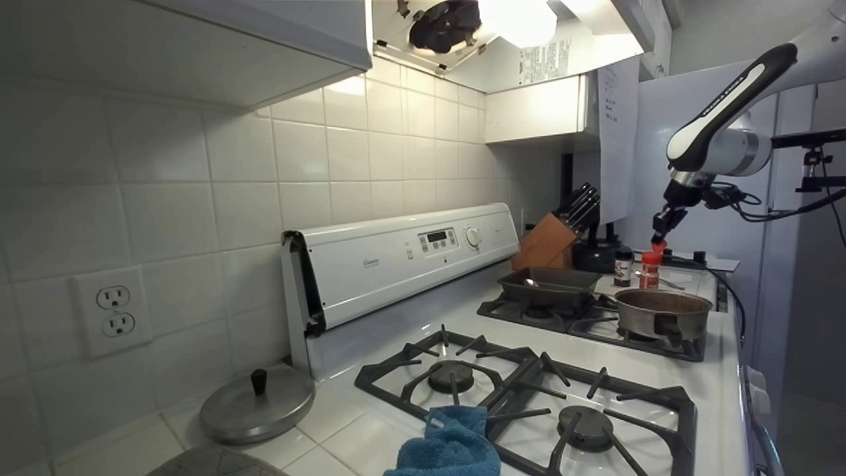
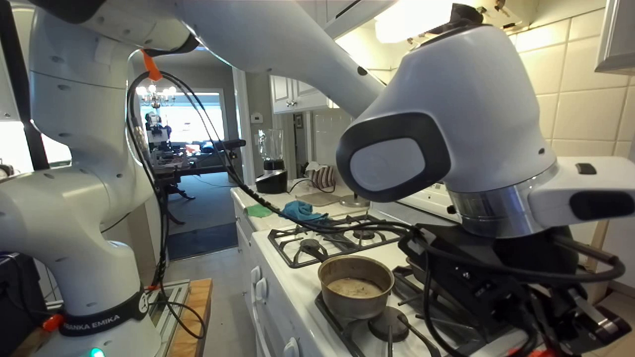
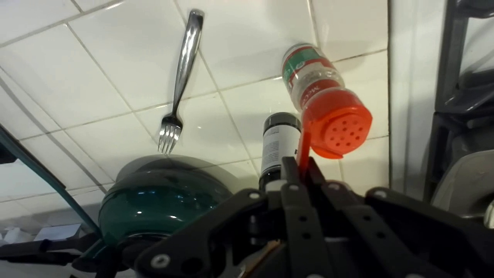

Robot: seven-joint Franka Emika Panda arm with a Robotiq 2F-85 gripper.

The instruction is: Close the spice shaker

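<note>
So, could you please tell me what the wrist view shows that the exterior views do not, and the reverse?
Only the wrist view shows the sprinkle holes in the top of the spice shaker. Only the exterior views show the blue towel, seen in both, plus the metal lid and wall outlet, in an exterior view. The wrist view and an exterior view share the spice shaker, the gripper, the kettle and the black-and-white bottle.

There are four round dark burners [image 1: 451,376], one red-topped clear spice shaker [image 3: 324,102], one black-and-white cylindrical bottle [image 3: 279,144], one silver fork [image 3: 181,79], one round metal saucepan [image 2: 354,307] and one dark rectangular pan [image 1: 548,295].
</note>
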